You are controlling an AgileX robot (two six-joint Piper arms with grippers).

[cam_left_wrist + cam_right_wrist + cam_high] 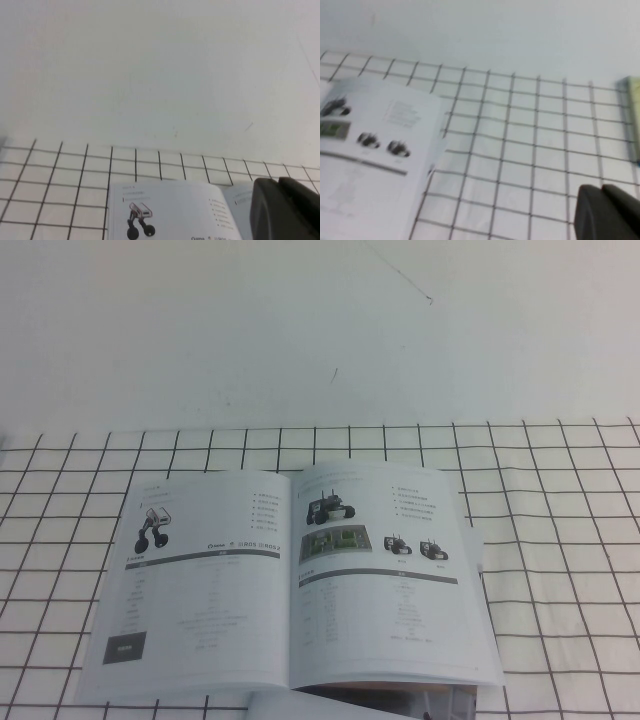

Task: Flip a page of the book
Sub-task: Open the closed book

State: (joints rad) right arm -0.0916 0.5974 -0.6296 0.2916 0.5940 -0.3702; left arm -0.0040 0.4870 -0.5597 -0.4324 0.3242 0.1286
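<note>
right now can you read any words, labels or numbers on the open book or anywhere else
None can be quoted.
The book: text lines, table rows and grey bars on both leaves, too small and blurred.
The page: captions under the tracked robots, unreadable.
Gridded cloth: no text.
Left claw, right claw: no markings, each low in its wrist view.

Left wrist view: the book point(175, 210) lies open on a white black-gridded cloth point(60, 175). Its visible leaf point(165, 222) shows a white two-wheeled robot point(140, 220). A dark part of the left gripper point(285, 207) overlaps the book's other side. Plain white surface point(150, 65) beyond the cloth.
</note>
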